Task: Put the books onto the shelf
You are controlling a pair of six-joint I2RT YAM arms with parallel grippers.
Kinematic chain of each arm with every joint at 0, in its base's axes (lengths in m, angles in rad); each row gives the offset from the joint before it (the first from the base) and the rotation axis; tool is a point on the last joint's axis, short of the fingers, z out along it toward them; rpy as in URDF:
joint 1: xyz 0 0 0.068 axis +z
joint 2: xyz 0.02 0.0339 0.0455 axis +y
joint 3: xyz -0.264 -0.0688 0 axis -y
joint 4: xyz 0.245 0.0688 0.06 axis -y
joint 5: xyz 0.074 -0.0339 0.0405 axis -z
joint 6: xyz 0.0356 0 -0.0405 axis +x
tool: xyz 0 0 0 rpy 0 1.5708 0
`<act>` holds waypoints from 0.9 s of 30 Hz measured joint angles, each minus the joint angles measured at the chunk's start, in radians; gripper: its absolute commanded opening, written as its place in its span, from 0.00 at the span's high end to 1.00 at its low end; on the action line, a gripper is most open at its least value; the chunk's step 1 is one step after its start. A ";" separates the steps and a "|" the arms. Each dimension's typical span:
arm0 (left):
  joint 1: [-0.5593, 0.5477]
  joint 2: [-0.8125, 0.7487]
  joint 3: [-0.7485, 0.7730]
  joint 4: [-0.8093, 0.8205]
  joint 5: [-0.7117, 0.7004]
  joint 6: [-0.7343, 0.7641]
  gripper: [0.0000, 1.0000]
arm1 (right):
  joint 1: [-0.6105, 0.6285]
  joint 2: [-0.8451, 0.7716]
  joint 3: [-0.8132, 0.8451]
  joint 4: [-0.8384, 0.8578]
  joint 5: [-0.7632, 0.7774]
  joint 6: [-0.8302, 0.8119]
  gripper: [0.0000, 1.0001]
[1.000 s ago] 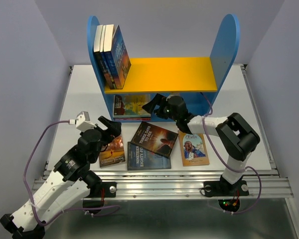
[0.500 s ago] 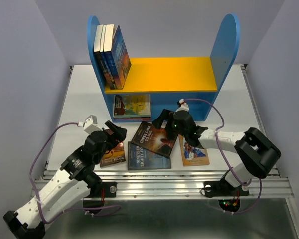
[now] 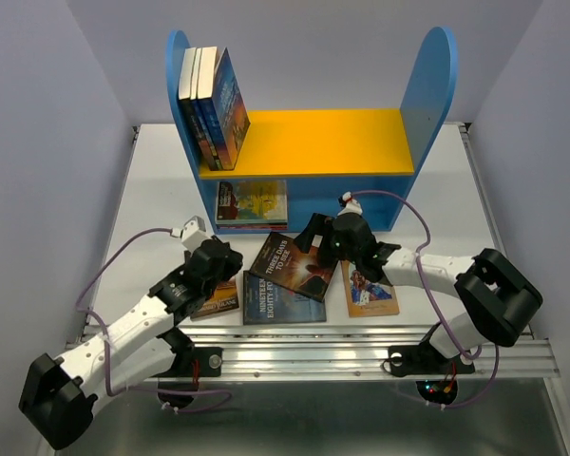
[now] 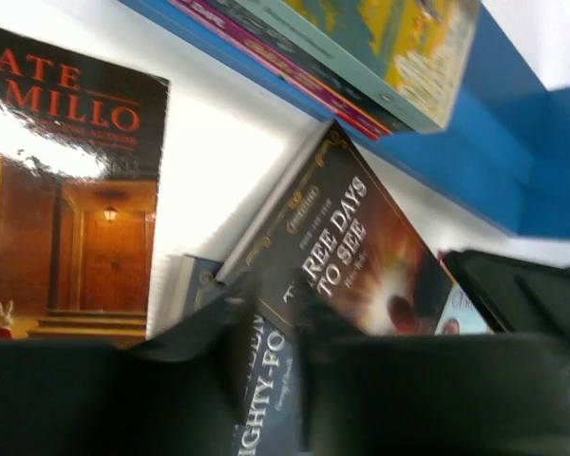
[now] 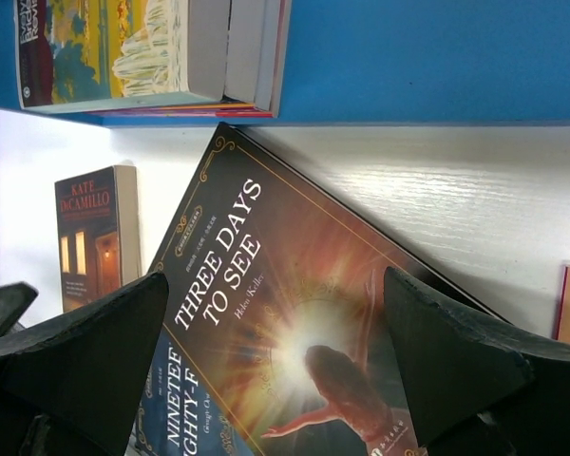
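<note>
From above, the left gripper [image 3: 218,261] is hovering low over the top edge of the orange-brown book [image 3: 218,299]. The dark book [image 3: 290,266] is lying just to its right, overlapping the blue book [image 3: 280,302]. The right gripper [image 3: 321,245] is reaching over the dark book's far corner, with the tan book [image 3: 370,290] just to the right of it on the table [image 3: 161,190]. Beyond both tools, the shelf [image 3: 435,85] is already holding standing books [image 3: 212,104] on its yellow board and lying books [image 3: 252,201] in its lower compartment.

Through the left wrist, the left gripper [image 4: 271,299] is showing its fingers drawn in to a narrow gap. The picture is blurred, but they are not pinching anything. The orange-brown book [image 4: 85,190] is sitting ahead and to the left. The dark book [image 4: 361,247] is running away ahead and to the right.

Through the right wrist, the right gripper [image 5: 266,361] is standing wide apart and holding nothing, its fingers straddling the dark book [image 5: 294,285]. The lying books [image 5: 152,47] are just beyond it.

Both tools are working close together around the same overlapping pair, so the likeliest trouble is one arm bumping the other. A second risk is that lifting the dark book drags the blue book along. These paperbacks are thin and flat on the table, so a finger may skate over a glossy cover and push the book toward the shelf rather than getting under its edge.
</note>
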 measured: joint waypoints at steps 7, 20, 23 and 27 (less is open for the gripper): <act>0.069 0.147 0.024 0.064 -0.085 0.002 1.00 | 0.000 0.021 0.027 -0.003 -0.022 -0.020 0.07; 0.198 0.368 0.066 0.292 -0.163 0.077 1.00 | 0.001 0.042 0.056 -0.002 -0.012 -0.036 0.03; 0.198 0.388 0.066 0.351 -0.175 0.096 1.00 | 0.001 0.042 0.056 -0.002 -0.003 -0.040 0.03; 0.198 0.398 0.061 0.423 -0.190 0.114 1.00 | 0.001 0.042 0.056 -0.002 0.013 -0.047 0.03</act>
